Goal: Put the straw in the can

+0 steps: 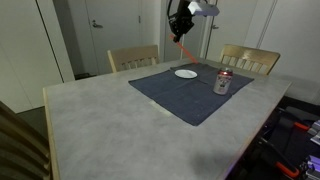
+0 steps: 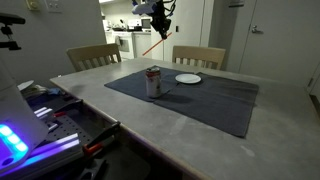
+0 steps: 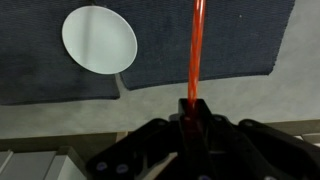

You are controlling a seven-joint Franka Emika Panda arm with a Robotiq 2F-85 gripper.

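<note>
High above the table's far side, my gripper (image 1: 180,24) is shut on the upper end of the thin red-orange straw (image 1: 184,50), which hangs slanting down from it in mid-air. In an exterior view the gripper (image 2: 160,20) and straw (image 2: 152,46) show against the doorway. The silvery can (image 1: 223,82) with red marking stands upright on the dark mat, well below the gripper and to one side of it; the can (image 2: 154,82) is also in an exterior view. In the wrist view the straw (image 3: 195,50) runs out from between the shut fingers of my gripper (image 3: 190,108); the can is out of that view.
A flat white round plate (image 1: 186,73) (image 2: 188,78) (image 3: 99,38) lies on the dark blue mat (image 1: 190,98) (image 3: 40,70) beside the can. Two wooden chairs (image 1: 133,57) (image 1: 250,58) stand at the far edge. Cluttered equipment (image 2: 55,120) sits off the table's side.
</note>
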